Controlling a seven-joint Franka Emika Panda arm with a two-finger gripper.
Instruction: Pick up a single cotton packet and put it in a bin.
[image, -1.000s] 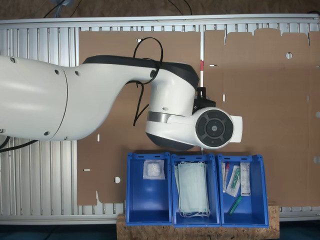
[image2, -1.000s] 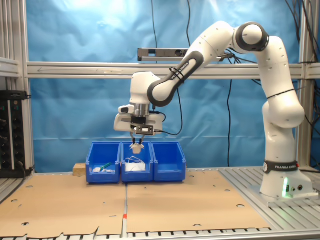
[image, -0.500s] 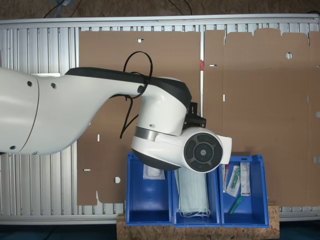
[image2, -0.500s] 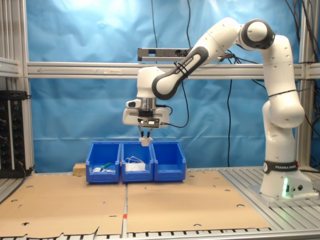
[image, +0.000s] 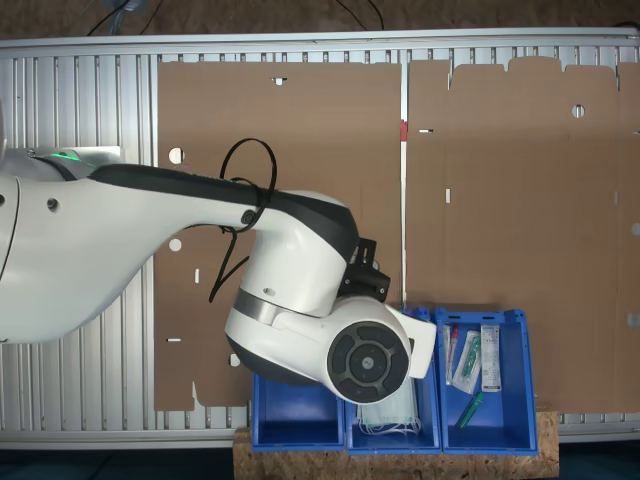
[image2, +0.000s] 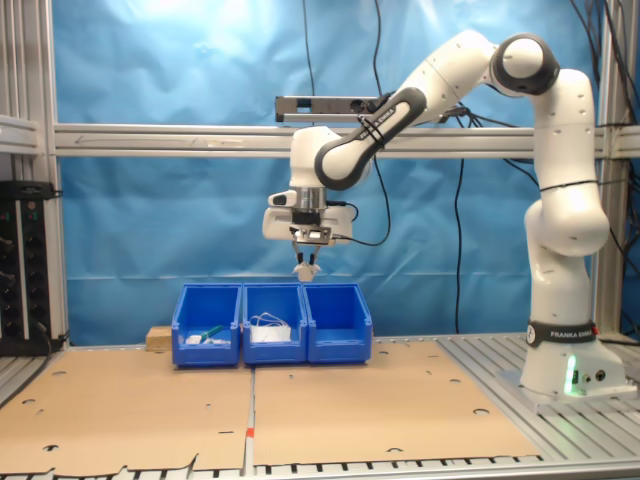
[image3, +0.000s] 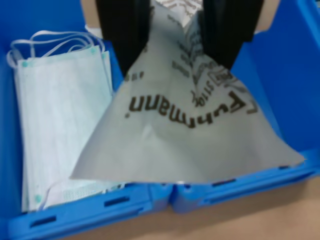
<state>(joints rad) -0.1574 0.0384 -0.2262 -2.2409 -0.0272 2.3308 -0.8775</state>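
The glossy white robot arm (image2: 520, 190) hangs above three blue moulded plastic bins (image2: 272, 322) on the brown cardboard-covered table (image2: 330, 410), its black gripper (image2: 305, 268) pinched on the small flat white paper cotton packet (image3: 190, 130), which dangles crumpled over pale green pleated face masks (image3: 62, 120).

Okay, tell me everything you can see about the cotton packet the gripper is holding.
The cotton packet is a flat, pale grey-white paper packet with dark print on its face. In the wrist view it hangs pinched at its upper part between the gripper's two black fingers, fanning wider toward its free lower edge. It touches nothing else. In the second exterior view it shows as a small white scrap held in the air above the row of blue bins.
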